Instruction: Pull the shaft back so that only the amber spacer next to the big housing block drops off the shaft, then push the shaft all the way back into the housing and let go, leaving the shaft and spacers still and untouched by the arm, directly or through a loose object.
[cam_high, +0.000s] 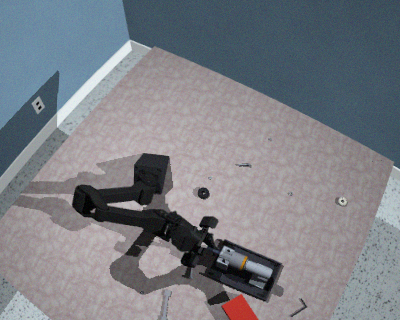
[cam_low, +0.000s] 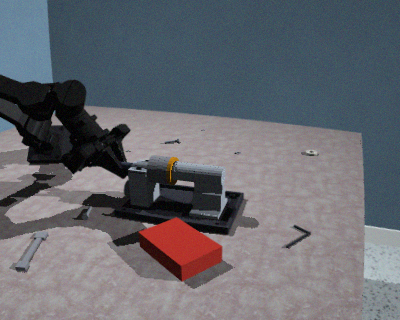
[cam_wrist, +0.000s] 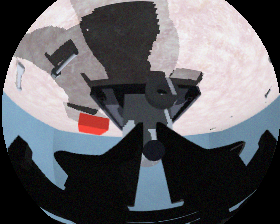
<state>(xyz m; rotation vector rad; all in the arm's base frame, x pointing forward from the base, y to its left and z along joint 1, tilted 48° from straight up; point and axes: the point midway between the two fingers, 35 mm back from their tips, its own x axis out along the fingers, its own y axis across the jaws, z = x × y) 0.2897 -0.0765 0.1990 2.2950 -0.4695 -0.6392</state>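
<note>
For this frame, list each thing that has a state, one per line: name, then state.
gripper: shut on the shaft's protruding end
shaft: seated through the supports, not yet pulled back
amber spacer: on the shaft
grey spacer: on the shaft, beside the amber one
red block: lying flat, untouched
wrench: lying flat, untouched
</note>
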